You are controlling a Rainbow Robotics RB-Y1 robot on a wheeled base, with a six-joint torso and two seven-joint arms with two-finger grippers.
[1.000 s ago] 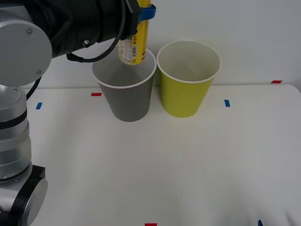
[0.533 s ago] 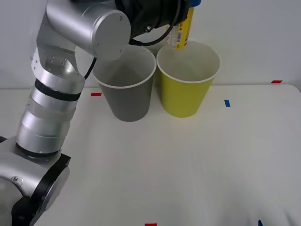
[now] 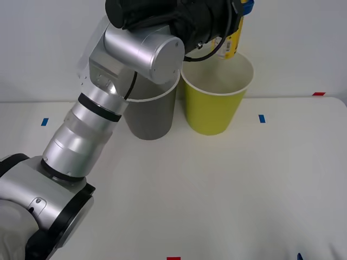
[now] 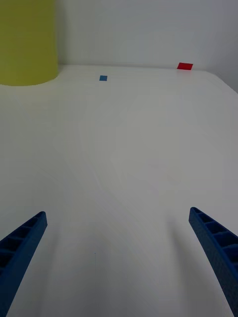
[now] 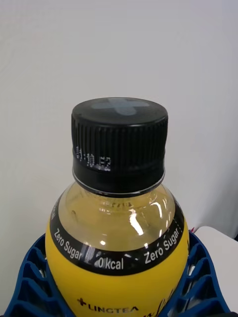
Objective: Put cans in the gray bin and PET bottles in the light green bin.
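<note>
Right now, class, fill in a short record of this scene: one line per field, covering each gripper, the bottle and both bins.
left gripper: raised over the far rim of the green bin, shut on the bottle
bottle: upright, black cap, yellow label, hanging above the green bin's opening
green bin: upright on the table, right of the gray bin
gray bin: upright, partly hidden by the left arm
right gripper: open, low over bare table, holding nothing

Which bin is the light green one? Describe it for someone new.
On the white table, two tapered bins stand side by side near the back wall. The light green bin is the one on the robot's right, lime with a white rim; the gray bin is gray.
</note>
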